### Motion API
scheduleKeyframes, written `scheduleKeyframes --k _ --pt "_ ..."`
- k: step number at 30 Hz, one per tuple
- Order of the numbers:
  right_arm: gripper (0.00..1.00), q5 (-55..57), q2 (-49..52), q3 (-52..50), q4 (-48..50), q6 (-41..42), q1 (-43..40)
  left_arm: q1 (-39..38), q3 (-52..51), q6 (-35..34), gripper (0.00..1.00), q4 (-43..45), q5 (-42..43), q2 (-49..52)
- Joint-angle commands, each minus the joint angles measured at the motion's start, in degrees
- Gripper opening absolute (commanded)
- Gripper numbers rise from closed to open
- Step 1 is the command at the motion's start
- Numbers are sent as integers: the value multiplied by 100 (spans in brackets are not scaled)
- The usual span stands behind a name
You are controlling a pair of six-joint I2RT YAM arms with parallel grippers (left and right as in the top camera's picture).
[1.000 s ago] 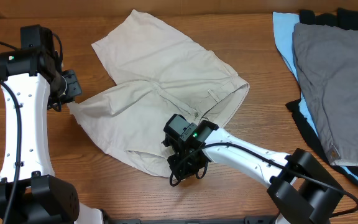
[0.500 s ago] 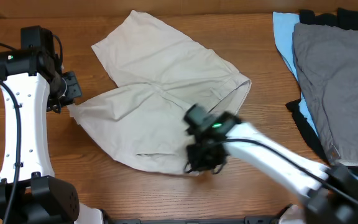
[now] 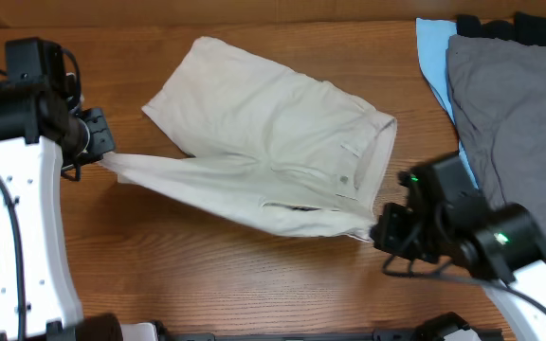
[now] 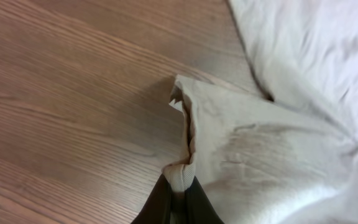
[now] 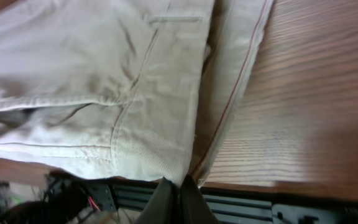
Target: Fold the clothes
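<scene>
Both end effectors — left (image 4: 178, 188), right (image 5: 179, 185) — tight on shorts (image 3: 263, 133)

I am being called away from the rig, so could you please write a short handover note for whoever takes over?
Left gripper: shut on a leg-hem corner of the beige shorts.
Right gripper: shut on the shorts at the near end of the waistband.
Shorts: on the table, near leg stretched between the grippers, other leg flat behind it.
Done: both ends gripped; no fold yet.
Left: probably lay the held leg over the other, then fold across. Leave the grey shorts alone.
</scene>
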Motion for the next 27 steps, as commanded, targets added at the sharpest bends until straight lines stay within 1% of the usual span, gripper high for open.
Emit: scheduleKeyframes --k 1,5,8,11,14,20,24,27 --pt "4 588 -343 461 -264 437 -52 -28 188 118 4 15 -127 -562" --pt "4 1178 -487 817 -734 879 -52 -44 188 114 4 -15 -98 -907" --pt "4 1615 -476 872 -787 1191 -52 -46 186 114 4 66 52 -981" --pt "4 2028 -310 870 -664 1438 -52 -153 157 133 4 365 175 -870" --pt "4 2406 -15 870 -487 1587 -74 -457 42 133 4 876 173 -553" --pt "4 2789 627 866 -146 1495 -608 -1008 -31 133 4 1602 98 450" --pt "4 2796 1119 852 411 964 -1023 -1174 -31 131 4 2127 96 1180" --pt "4 2793 1532 826 833 763 -1231 -1204 -31 131 4 2573 118 1687"
